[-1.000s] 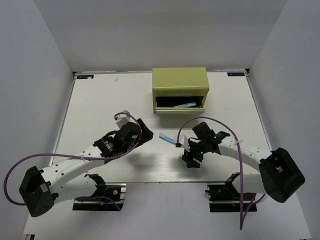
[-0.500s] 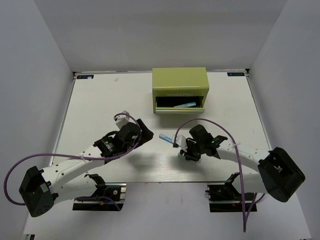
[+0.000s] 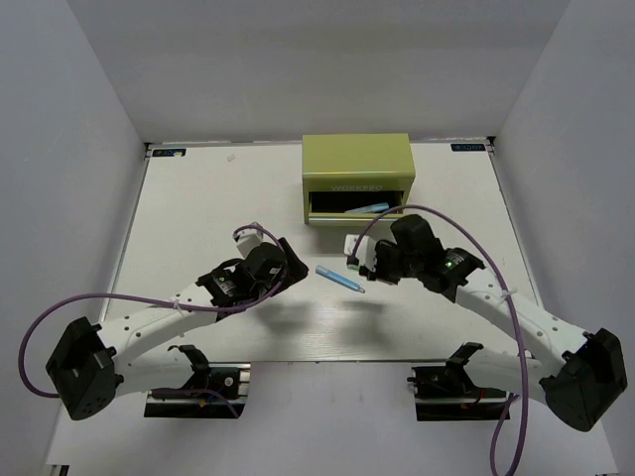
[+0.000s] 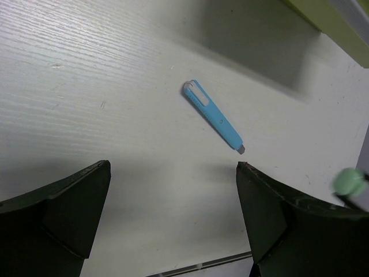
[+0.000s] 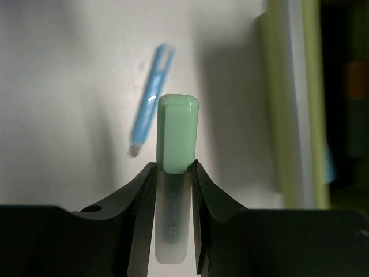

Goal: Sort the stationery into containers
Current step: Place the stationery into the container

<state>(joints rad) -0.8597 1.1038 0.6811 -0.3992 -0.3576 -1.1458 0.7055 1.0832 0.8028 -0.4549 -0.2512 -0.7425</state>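
Note:
A green-capped marker with a translucent body stands between the fingers of my right gripper, which is shut on it. That gripper hangs above the table just in front of the olive-green chest. The chest's drawer is pulled open, with a light-blue marker lying inside. A thin blue pen lies flat on the table, also seen as the blue pen between the two arms. My left gripper is open with nothing in it, near the pen's left side.
Grey walls close in the table on the left, right and back. The chest's lower edge shows at the top right of the left wrist view. Purple cables loop from both arms.
My right gripper has shut on the green-capped marker, lifted it off the table and carried it up toward the chest. The left arm has edged slightly forward.

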